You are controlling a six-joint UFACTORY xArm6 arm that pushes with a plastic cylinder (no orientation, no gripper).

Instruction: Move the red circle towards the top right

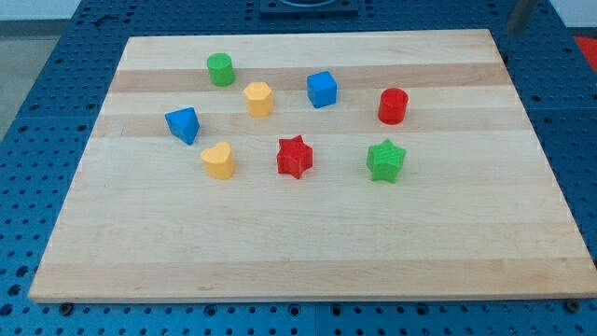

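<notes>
Board: wooden board [308, 243] lying on a blue perforated table [56, 56]; eight blocks sit in its upper half.
Red circle: red circle [393, 105] stands upright in the upper right part of the frame, well in from the board's right edge and apart from every other block.
Nearest neighbours: green star [385, 160] just below it; blue cube [322, 89] to its left, slightly higher.
Centre: red star [295, 156], left of the green star, on about the same row.
Left group: yellow heart [218, 161] lower left of centre; blue triangle [183, 124] further left; yellow hexagon [258, 98] between the blue triangle and the blue cube.
Upper left: green circle [221, 69], nearest the board's top edge.
My tip: not over the board; it is the blurred grey shape at the frame's top right corner, over the blue table, up and to the right of the red circle.
</notes>
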